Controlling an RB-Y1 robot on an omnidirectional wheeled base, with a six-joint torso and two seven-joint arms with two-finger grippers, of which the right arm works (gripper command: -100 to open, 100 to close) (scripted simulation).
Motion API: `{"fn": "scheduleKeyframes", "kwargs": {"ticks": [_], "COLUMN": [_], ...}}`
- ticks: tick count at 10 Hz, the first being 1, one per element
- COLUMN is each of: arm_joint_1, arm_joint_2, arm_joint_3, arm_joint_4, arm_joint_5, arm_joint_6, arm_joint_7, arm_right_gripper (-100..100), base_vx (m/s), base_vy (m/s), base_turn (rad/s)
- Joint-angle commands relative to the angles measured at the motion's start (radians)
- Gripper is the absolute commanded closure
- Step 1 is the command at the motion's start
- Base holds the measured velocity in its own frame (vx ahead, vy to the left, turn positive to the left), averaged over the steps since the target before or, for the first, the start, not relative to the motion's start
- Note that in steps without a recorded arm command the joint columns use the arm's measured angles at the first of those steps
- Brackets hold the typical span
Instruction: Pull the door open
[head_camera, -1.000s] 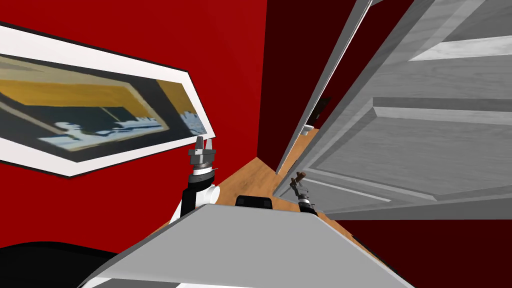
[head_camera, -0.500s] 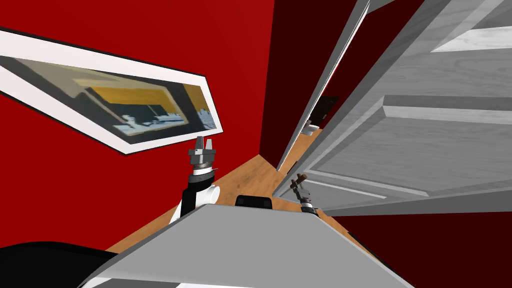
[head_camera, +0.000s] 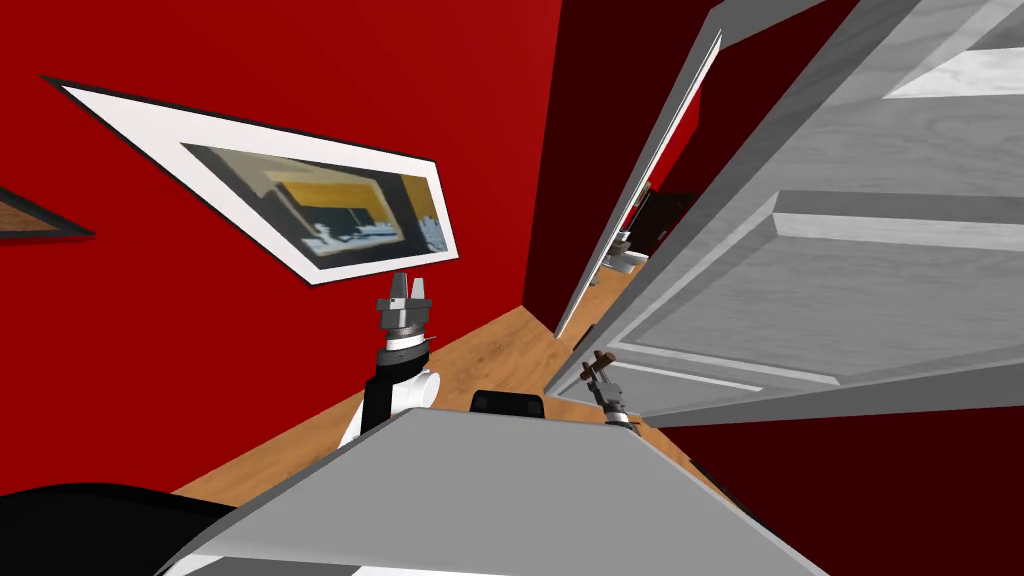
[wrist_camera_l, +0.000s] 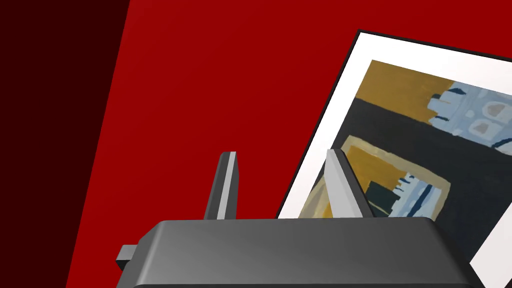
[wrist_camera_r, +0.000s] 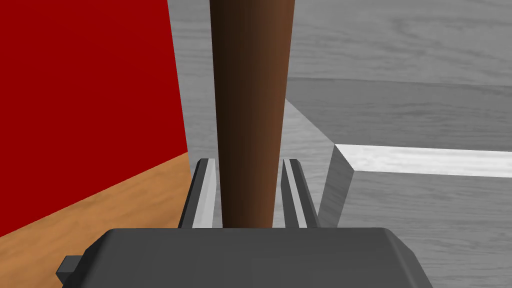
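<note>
The right hand clamps the brown handle to draw the grey panelled door, already ajar, wider, while the left hand idles with fingers apart.

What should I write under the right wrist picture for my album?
Right gripper shut on the brown door handle, with the grey door behind and a red wall beside.

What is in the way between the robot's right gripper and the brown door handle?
Nothing visible is in the way. The right gripper is shut on the brown handle, with one finger pressing each side of it. The grey door that the handle sits on stands partly open.
</note>
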Motion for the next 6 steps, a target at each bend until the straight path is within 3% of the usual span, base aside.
{"fn": "scheduleKeyframes", "kwargs": {"ticks": [1, 6], "arm_joint_1": [0.009, 0.022], "arm_joint_2": [-0.011, -0.043], "arm_joint_3": [0.015, 0.051], "arm_joint_4": [0.008, 0.036], "arm_joint_5": [0.007, 0.028], "arm_joint_6": [-0.02, -0.083], "arm_joint_7": [-0.016, -0.061], "arm_right_gripper": [100, 100], "base_vx": [-0.239, -0.197], "base_vy": [-0.015, -0.043], "base_turn": [0.13, 0.115]}}
